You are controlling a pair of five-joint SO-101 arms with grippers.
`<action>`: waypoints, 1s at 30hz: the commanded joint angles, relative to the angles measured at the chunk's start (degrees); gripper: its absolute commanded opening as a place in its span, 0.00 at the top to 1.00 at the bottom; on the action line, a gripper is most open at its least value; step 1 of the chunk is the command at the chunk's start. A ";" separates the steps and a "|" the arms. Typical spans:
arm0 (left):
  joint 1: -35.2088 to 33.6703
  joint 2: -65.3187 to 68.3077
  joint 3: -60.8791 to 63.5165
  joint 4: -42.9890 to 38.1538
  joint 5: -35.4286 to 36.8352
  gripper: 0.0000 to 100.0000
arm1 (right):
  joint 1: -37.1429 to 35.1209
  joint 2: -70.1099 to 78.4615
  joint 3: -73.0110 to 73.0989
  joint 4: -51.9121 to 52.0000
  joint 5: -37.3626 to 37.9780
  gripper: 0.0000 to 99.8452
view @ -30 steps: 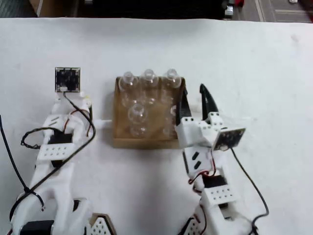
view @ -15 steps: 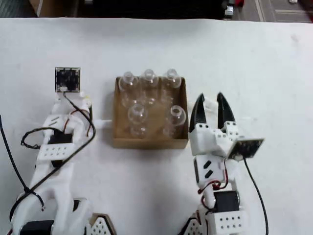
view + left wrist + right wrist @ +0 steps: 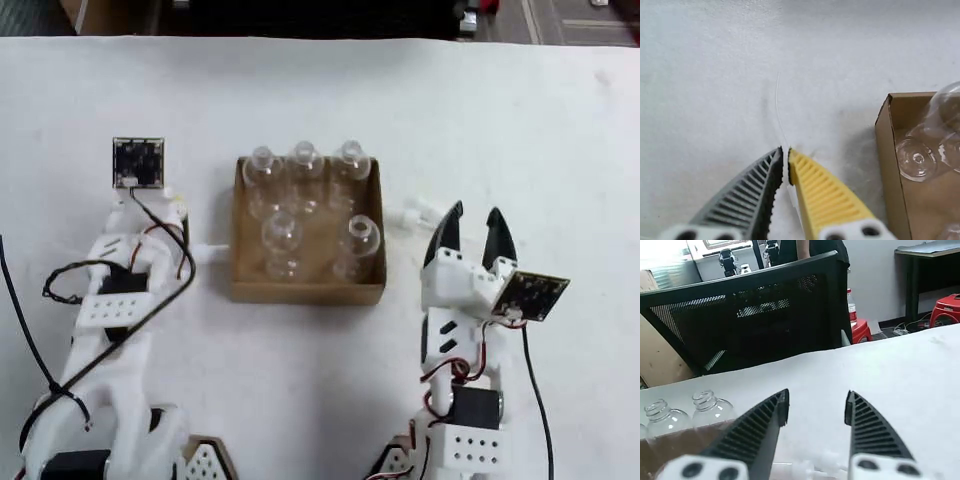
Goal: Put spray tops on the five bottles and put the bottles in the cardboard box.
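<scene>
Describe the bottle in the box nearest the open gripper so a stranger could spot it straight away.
Start at the cardboard box on the white table. Five clear bottles sit in it, three in the far row and two in the near row. It is the near-row bottle against the wall on the right gripper's side.

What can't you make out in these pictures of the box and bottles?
Left wrist view: the box and bottles are cut off by the edge.
High view: the left jaws are hidden beneath that arm.
Left wrist view: whether the shut jaws pinch the thin tube is unclear.
</scene>
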 commanded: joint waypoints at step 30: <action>-2.33 0.31 -35.25 49.32 -65.41 0.98 | 0.84 3.03 2.20 -4.53 0.97 0.84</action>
